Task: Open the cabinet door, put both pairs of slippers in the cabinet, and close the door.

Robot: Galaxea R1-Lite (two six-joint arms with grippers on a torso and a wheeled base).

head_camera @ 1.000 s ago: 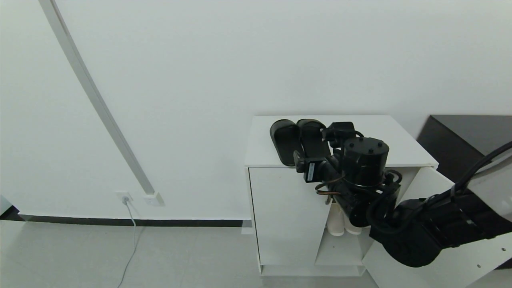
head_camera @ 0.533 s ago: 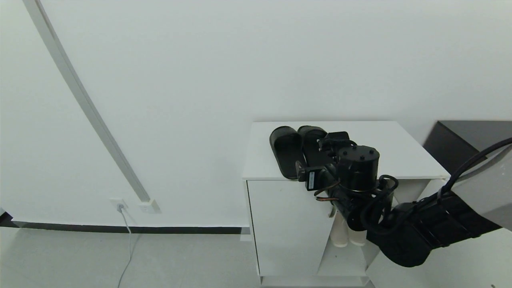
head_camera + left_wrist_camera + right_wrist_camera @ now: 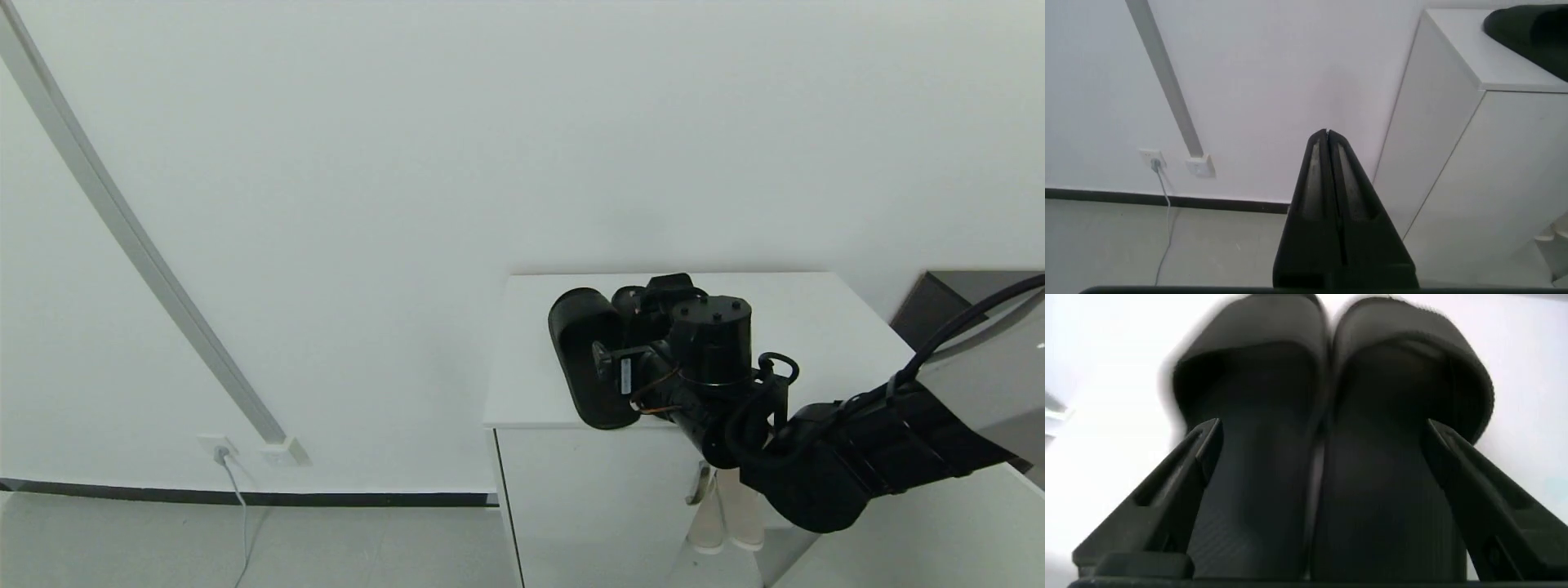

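**Right pincer straddles the black pair on the cabinet top**

The pair of black rubber slippers (image 3: 589, 359) lies side by side on top of the white cabinet (image 3: 816, 327), right of centre in the head view. Their near ends reach its front edge. Their long axis runs from that edge back toward the wall, and my right arm comes in along the same line.

In the right wrist view my right pincer (image 3: 1323, 449) is spread wide, one finger outside each slipper, so both slippers (image 3: 1323, 498) sit in the gap. It has hold of nothing yet, and I cannot tell whether the fingers touch the sides. A squeeze across the pair's width is, I judge, what comes next.

My left pincer (image 3: 1327, 139) is pressed together on nothing, low beside the cabinet's side wall. The right arm is the nearer one by far.

The white door (image 3: 898, 531) stands open at the lower right, with pale slippers (image 3: 727, 514) upright in the opening.

Against the earlier frames the whole head view has shifted, so the camera moved. Relative to the cabinet top, my right wrist now covers more of the right-hand slipper.
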